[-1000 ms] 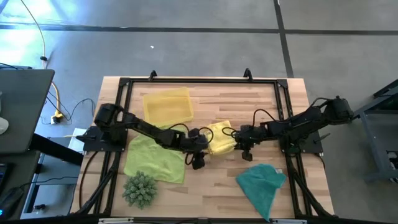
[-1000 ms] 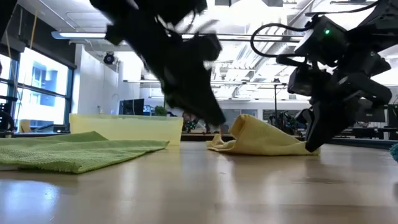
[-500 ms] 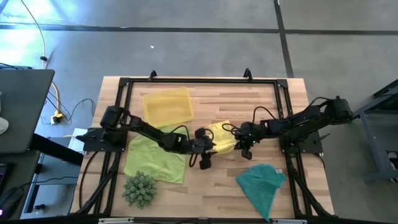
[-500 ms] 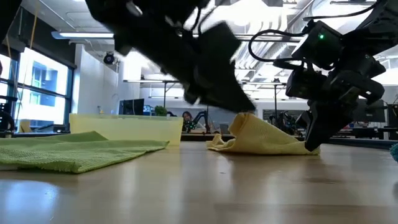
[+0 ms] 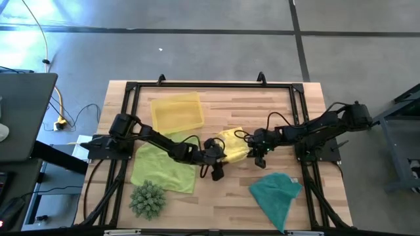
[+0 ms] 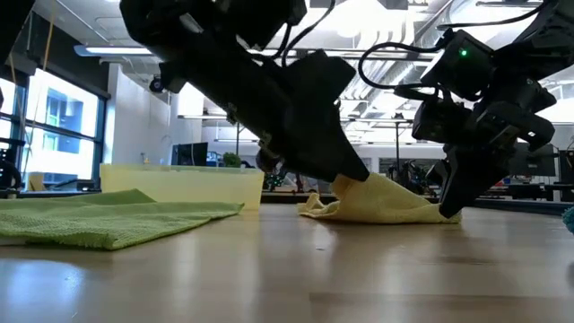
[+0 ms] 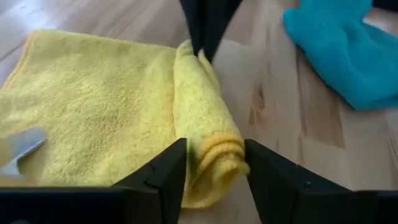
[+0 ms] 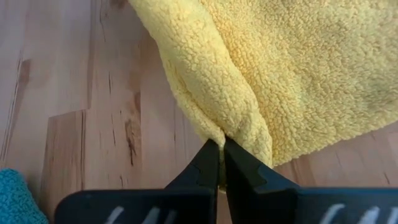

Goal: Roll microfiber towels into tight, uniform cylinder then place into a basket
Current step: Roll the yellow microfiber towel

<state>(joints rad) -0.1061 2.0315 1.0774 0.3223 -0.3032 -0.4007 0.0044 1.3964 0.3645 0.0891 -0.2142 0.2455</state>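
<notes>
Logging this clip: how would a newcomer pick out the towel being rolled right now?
On the wooden table, look mid-table between the two arms. The yellow towel lies there, one edge rolled up; the green and teal towels lie unrolled.

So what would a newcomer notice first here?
Both grippers meet at the yellow towel mid-table: the right gripper pinches one end of its rolled edge, the left gripper straddles the other. The green towel lies flat and the teal towel crumpled; the basket holds nothing.
</notes>
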